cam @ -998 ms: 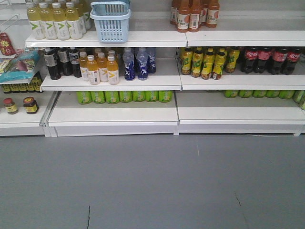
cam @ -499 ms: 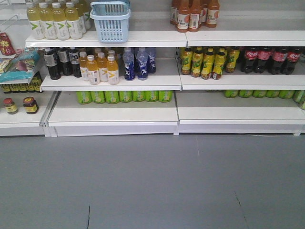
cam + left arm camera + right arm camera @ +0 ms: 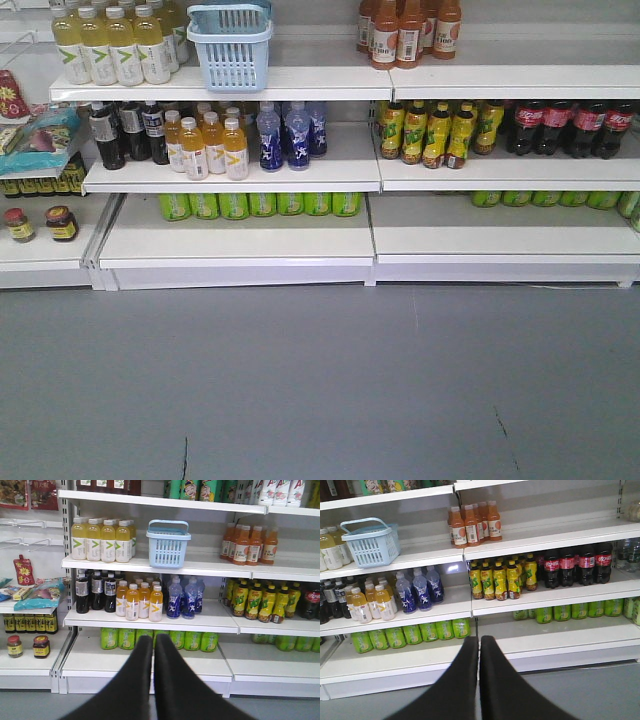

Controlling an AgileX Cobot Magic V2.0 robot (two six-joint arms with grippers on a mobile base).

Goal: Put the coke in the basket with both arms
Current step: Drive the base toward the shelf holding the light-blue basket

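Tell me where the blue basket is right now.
In the front view the basket stands on the upper shelf, left of centre, just right of the pale yellow bottles and well left of the orange bottles.

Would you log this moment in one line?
left gripper: shut, empty | right gripper: shut, empty | basket: shelved | coke: shelved

Blue basket (image 3: 232, 62) on top shelf (image 3: 320, 82), coke bottles (image 3: 570, 126) far right on middle shelf (image 3: 500, 172), grey floor (image 3: 320, 380)

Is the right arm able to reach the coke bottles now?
No, the shelves are still too far off; nothing stands before the coke bottles on their shelf; the right gripper is shut and well apart from them.
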